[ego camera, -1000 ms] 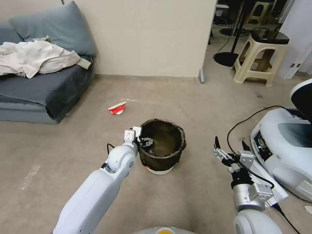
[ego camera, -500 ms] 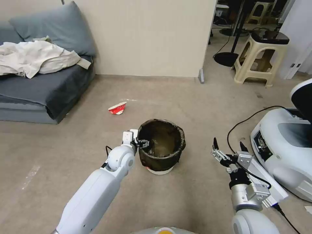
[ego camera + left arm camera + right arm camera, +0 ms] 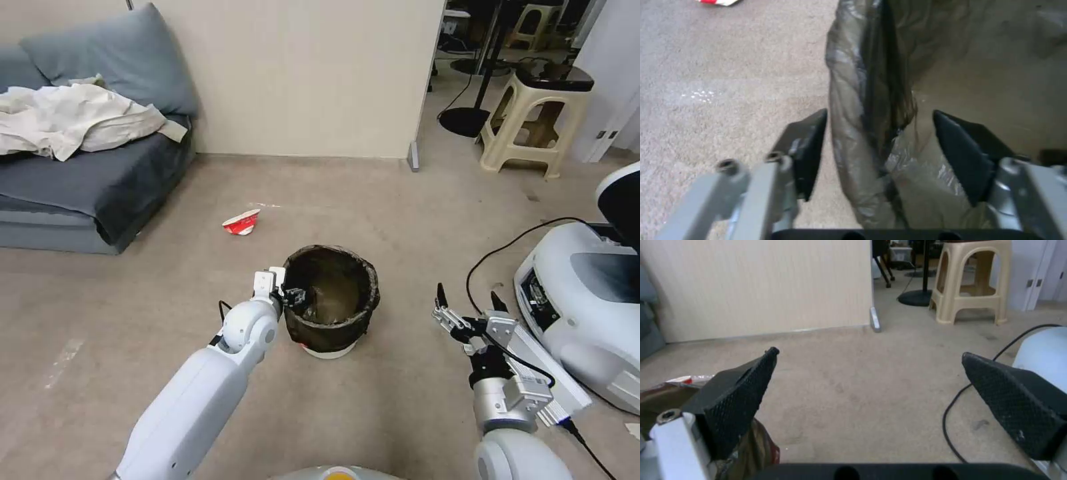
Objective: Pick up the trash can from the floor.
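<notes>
Since a second ago, my trash can [image 3: 331, 299] on the floor [image 3: 167, 280] has barely shifted, and my left pincer [image 3: 294, 294] has drawn slightly back, fingers apart astride its bagged near-left rim; my right pincer [image 3: 467, 301] hovers spread wide, well apart.

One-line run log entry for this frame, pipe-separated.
left tool: open, straddling trash can rim, one finger inside, one outside | right tool: open, idle above floor | can: upright on floor, not lifted
</notes>
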`<state>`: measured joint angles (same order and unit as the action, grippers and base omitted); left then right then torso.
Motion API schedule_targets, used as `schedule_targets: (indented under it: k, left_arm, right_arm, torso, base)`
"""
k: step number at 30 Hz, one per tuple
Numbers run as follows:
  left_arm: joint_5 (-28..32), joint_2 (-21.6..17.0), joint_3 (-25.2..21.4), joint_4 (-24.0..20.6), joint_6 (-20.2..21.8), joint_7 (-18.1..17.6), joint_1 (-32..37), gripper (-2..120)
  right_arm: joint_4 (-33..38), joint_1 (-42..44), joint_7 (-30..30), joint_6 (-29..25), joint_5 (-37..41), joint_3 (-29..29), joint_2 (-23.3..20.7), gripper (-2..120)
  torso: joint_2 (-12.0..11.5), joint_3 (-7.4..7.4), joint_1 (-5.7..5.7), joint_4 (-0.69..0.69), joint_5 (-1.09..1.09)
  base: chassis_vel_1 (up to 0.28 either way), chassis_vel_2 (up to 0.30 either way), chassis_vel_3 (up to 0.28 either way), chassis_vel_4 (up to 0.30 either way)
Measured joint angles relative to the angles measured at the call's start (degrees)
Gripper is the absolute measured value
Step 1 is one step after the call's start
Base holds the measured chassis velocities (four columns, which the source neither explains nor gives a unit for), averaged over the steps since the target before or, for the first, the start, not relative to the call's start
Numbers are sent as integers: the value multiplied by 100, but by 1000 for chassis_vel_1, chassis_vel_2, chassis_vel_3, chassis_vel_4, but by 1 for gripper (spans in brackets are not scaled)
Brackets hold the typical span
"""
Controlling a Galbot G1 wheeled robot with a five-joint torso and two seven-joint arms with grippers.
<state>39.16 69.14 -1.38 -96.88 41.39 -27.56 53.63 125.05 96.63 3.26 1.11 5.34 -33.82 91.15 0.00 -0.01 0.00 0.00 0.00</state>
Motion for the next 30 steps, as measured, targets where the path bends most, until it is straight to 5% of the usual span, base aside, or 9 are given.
schedule_targets:
  k: [14, 30]
  left_arm:
    - [119, -46, 37, -131, 58, -92, 11, 9]
    - [112, -225, -13, -687, -370, -39, 160, 0]
  right_arm:
    - [-19, -46, 0, 28, 15, 11, -13, 100]
    - [22, -28, 0, 27, 18, 7, -28, 100]
  torso:
    - [0, 1, 0, -1, -1]
    - [-1, 1, 0, 1, 1]
  base:
    - [0, 0, 0, 0]
    - [0, 0, 0, 0]
